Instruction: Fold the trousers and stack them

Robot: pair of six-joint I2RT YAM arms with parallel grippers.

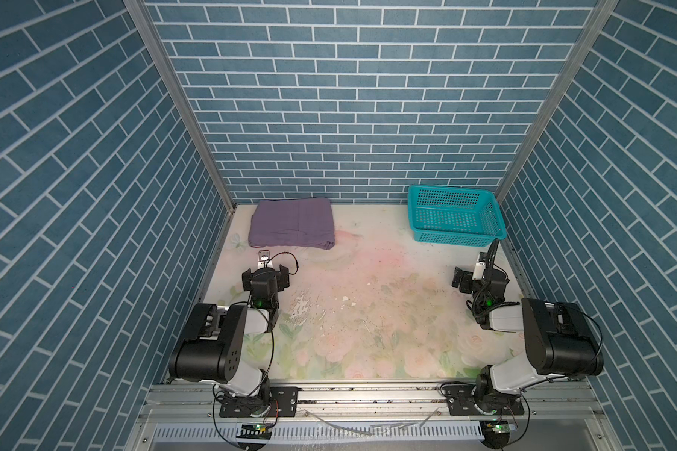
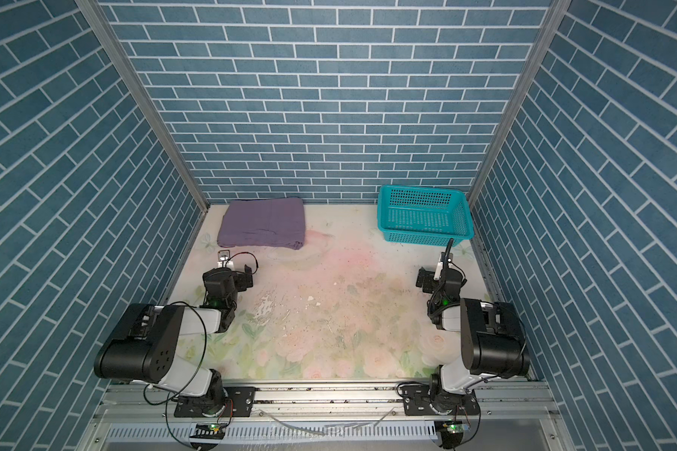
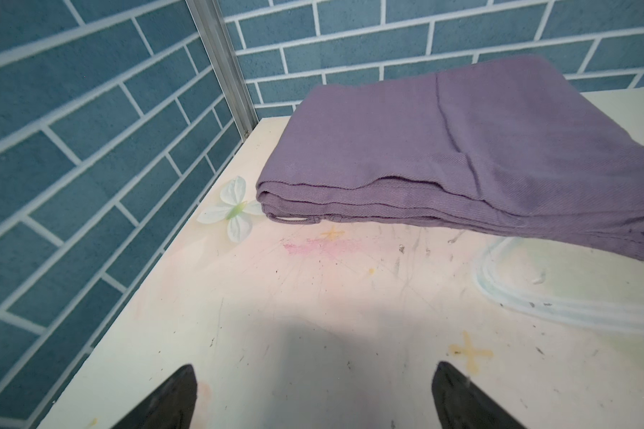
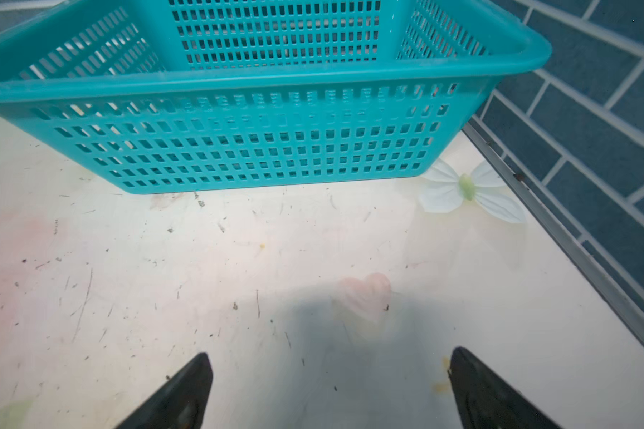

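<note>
Lying folded: trousers [image 1: 292, 223] | basket [image 1: 456, 228] well apart | left hand [image 3: 315, 367] wide, empty | right hand [image 4: 331, 353] wide, empty

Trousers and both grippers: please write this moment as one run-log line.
trousers: folded, far-left corner | teal basket: far right, empty | left gripper: open, holding nothing | right gripper: open, holding nothing
</note>
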